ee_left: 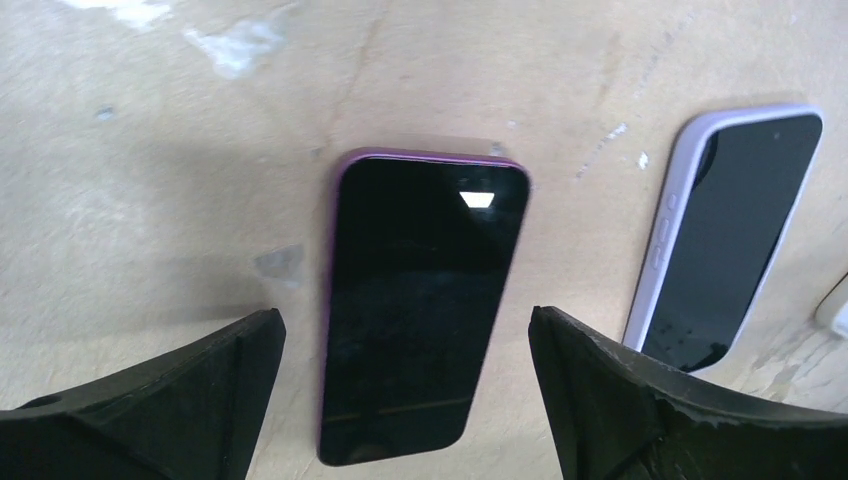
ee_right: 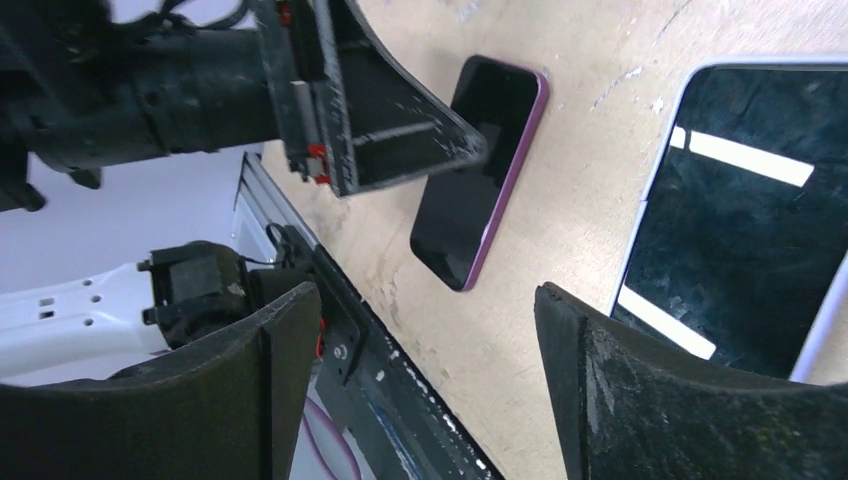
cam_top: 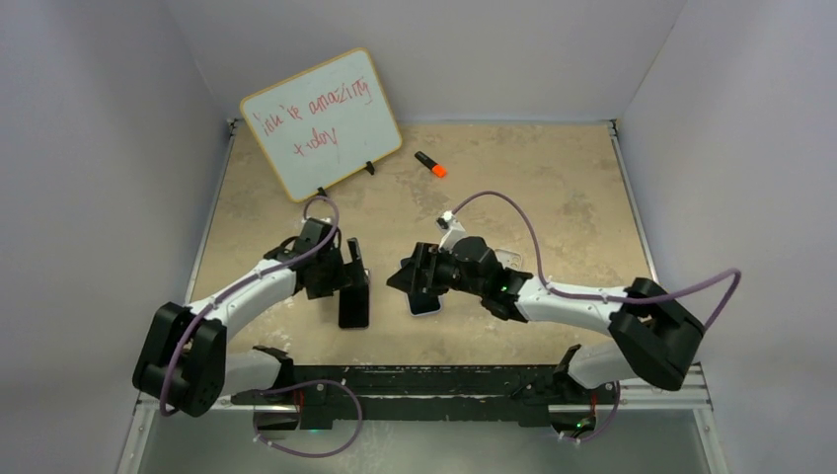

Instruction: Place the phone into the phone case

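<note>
The phone [ee_left: 420, 290] has a purple edge and a dark screen. It lies flat on the table, also seen in the top view [cam_top: 353, 301] and the right wrist view [ee_right: 480, 170]. My left gripper [ee_left: 403, 315] is open just above it, fingers either side of it, not touching; it also shows in the top view [cam_top: 347, 269]. The lilac-white phone case [ee_left: 725, 235] with a dark glossy inside lies to the phone's right, seen too in the top view [cam_top: 427, 304] and the right wrist view [ee_right: 750, 210]. My right gripper [ee_right: 428, 295] is open and empty, well above the table beside the case's left edge [cam_top: 413, 275].
A whiteboard [cam_top: 321, 123] with red writing stands at the back left. An orange marker [cam_top: 430, 165] lies behind the grippers. A small white object [ee_left: 835, 305] sits just right of the case. The black front rail [ee_right: 400, 380] runs close to the phone's near end.
</note>
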Tool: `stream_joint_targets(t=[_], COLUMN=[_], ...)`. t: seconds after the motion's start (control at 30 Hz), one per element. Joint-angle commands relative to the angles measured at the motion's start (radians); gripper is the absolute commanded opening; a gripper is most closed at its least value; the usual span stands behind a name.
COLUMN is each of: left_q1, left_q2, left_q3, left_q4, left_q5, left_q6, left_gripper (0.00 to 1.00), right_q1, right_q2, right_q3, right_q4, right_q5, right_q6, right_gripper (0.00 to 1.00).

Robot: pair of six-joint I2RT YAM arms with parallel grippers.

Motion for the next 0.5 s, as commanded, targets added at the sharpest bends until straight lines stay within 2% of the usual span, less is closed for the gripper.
stream_joint_targets(t=[0.0, 0.2, 0.37, 0.47], left_q1=[-0.079, -0.151, -0.186, -0.209], left_q2=[0.057, 0.151, 0.181, 0.197], left_q3=[0.074, 0.139, 0.192, 0.216], left_q4=[0.004, -0.007, -0.063, -0.080], left_q5=[-0.034, -0.050, -0.152, -0.161], left_q6=[0.091, 0.107, 0.120, 0.152], left_gripper=[0.98, 0.97, 0.97, 0.96], right_q1=[0.003, 0.003, 0.003, 0.003], right_q2=[-0.115, -0.229, -0.298, -0.335], right_q3=[-0.042, -0.078, -0.116, -0.132], right_q4=[-0.049, -0.127, -0.169, -0.181], right_q5=[0.116, 0.188, 0.214, 0.238], right_q6=[-0.022, -0.037, -0.024, -0.020], right_gripper=[0.82, 0.98, 0.99, 0.99])
